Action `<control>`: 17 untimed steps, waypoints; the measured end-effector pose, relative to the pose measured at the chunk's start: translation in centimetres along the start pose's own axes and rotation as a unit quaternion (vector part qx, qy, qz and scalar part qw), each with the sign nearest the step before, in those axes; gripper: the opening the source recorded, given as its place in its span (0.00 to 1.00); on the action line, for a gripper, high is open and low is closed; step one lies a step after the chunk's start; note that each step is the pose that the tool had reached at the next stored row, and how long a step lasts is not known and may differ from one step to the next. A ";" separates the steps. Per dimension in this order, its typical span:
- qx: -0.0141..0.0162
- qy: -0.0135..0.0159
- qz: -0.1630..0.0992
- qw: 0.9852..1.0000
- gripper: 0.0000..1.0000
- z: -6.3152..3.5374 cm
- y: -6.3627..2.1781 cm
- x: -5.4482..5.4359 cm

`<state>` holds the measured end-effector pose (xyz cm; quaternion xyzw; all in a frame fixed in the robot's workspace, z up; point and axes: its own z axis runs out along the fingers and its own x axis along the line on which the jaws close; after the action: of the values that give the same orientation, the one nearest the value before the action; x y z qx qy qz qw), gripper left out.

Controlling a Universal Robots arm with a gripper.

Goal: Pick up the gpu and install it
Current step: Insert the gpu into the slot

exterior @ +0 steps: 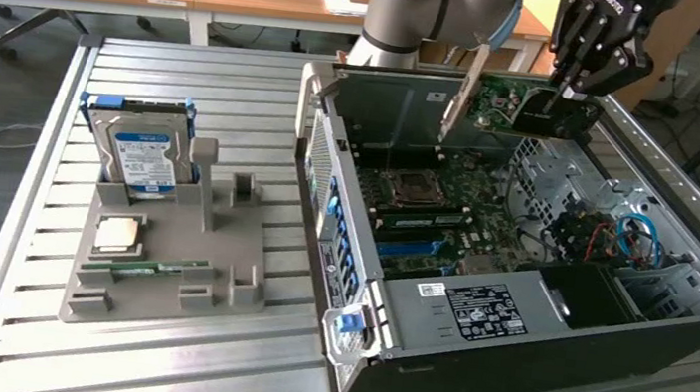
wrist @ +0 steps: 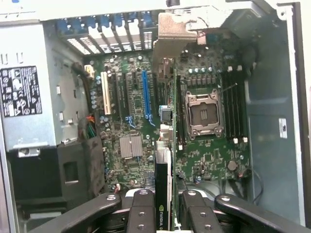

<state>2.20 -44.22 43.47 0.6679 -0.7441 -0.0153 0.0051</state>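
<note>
My gripper (exterior: 560, 104) hangs over the far end of the open computer case (exterior: 353, 287), shut on the gpu (exterior: 501, 104). The gpu is a thin green card with a silvery metal bracket (exterior: 461, 104) at its end, held on edge above the motherboard (exterior: 434, 221). In the wrist view the gpu (wrist: 164, 160) shows edge-on between my black fingers (wrist: 141, 211), with its bracket (wrist: 177, 31) at the far end. It lines up between the blue slot (wrist: 144, 94) and the CPU socket (wrist: 204, 114), still clear of the board.
A grey holder tray (exterior: 166, 279) on the slatted table at the exterior view's left carries a hard drive (exterior: 145, 156), a CPU (exterior: 119, 228) and a RAM stick (exterior: 161, 268). The power supply (exterior: 470, 311) fills the case's near end. Cables (exterior: 620, 234) lie inside at the exterior view's right.
</note>
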 end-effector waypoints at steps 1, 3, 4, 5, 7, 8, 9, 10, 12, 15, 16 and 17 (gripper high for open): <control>0.000 0.000 -0.006 1.000 0.26 0.00 0.00 0.0; 0.000 0.001 -0.018 1.000 0.26 0.00 0.00 0.0; 0.000 0.001 -0.019 1.000 0.26 0.00 0.00 0.0; 0.000 0.001 -0.019 1.000 0.26 0.00 0.00 0.0; 0.000 0.001 -0.019 1.000 0.26 0.00 0.00 0.0; 0.000 0.001 -0.019 1.000 0.26 0.00 0.00 0.0; 0.000 0.001 -0.019 1.000 0.26 0.00 0.00 0.0; 0.000 0.001 -0.020 1.000 0.26 0.00 0.01 0.0; 0.000 0.001 -0.028 1.000 0.26 0.02 0.00 0.0; 0.000 0.002 -0.047 0.999 0.26 0.08 0.00 0.0; 0.000 0.002 -0.053 0.999 0.26 0.10 0.00 0.0; 0.000 0.002 -0.058 0.998 0.26 0.13 0.00 0.0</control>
<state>2.20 -44.18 43.35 0.7099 -0.7041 -0.0142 0.0060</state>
